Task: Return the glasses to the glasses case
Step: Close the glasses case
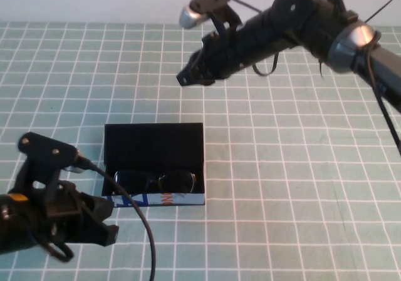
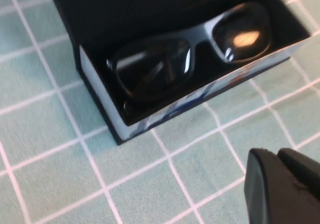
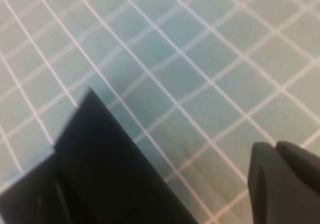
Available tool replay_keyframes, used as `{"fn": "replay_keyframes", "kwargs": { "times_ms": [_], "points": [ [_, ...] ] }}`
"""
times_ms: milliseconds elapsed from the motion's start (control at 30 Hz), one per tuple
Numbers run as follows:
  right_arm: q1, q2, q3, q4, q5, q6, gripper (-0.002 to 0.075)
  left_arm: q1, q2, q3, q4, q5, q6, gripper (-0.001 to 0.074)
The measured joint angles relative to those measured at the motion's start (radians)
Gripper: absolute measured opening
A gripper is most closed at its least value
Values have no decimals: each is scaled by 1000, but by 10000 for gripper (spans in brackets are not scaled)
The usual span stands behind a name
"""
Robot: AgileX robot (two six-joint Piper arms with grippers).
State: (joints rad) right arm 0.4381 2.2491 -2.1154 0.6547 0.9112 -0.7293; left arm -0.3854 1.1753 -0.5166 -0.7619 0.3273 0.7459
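The black glasses case (image 1: 154, 142) stands open in the middle of the table, lid up at the back. The black glasses (image 1: 155, 181) lie folded inside it, behind the blue, white and orange printed front wall (image 1: 160, 199). In the left wrist view the glasses (image 2: 190, 54) sit fully inside the case (image 2: 102, 112). My left gripper (image 1: 110, 221) is shut and empty, low, just left of the case's front corner; it shows in its own view (image 2: 276, 155). My right gripper (image 1: 186, 79) is shut and empty, raised behind the case; its own view (image 3: 275, 148) shows the case lid (image 3: 100, 169).
A green cloth with a white grid (image 1: 282, 187) covers the whole table. The left arm's cable (image 1: 147, 237) loops down in front of the case. The right arm (image 1: 301, 18) reaches in from the upper right.
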Motion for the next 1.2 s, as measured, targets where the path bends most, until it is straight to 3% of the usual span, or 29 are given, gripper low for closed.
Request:
{"fn": "replay_keyframes", "kwargs": {
  "times_ms": [300, 900, 1200],
  "points": [
    [-10, 92, 0, 2, 10, 48, -11, -10, 184, 4, -153, -70, 101, 2],
    [-11, 119, 0, 17, 40, -16, -11, -10, 332, 4, -874, -90, 795, 2],
    [-11, 132, 0, 52, 60, -46, -11, -10, 372, -13, -957, -90, 901, 2]
  ]
}}
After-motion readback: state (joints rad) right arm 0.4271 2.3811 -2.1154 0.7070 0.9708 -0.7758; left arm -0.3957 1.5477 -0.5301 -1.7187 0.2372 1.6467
